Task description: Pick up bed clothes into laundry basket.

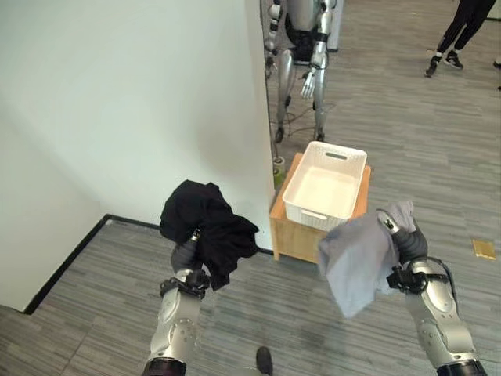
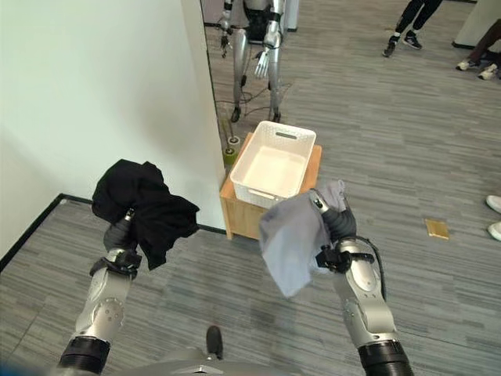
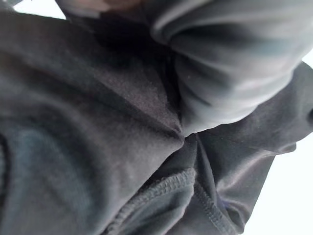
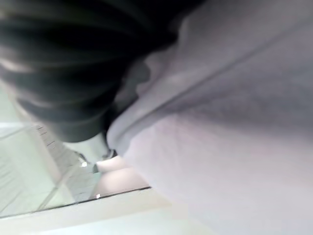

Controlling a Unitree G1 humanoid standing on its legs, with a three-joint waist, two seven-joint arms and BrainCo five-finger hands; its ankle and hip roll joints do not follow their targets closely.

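A black garment (image 1: 207, 223) hangs bunched from my left hand (image 1: 186, 255), which is raised in front of the big white surface on the left and shut on the cloth. A grey garment (image 1: 356, 258) droops from my right hand (image 1: 409, 243), whose fingers are curled into its upper edge. The white laundry basket (image 1: 344, 159) stands empty on a low wooden box (image 1: 293, 235) ahead, between the two hands and slightly beyond them. The wrist views show the black garment (image 3: 98, 122) and the grey garment (image 4: 234, 122) from very close.
A tall white surface (image 1: 117, 102) with a dark base strip takes up the left side. Another humanoid robot (image 1: 301, 47) stands behind the basket. A person's legs (image 1: 458, 35) show at the far right. A small yellow item (image 1: 484, 249) lies on the grey plank floor.
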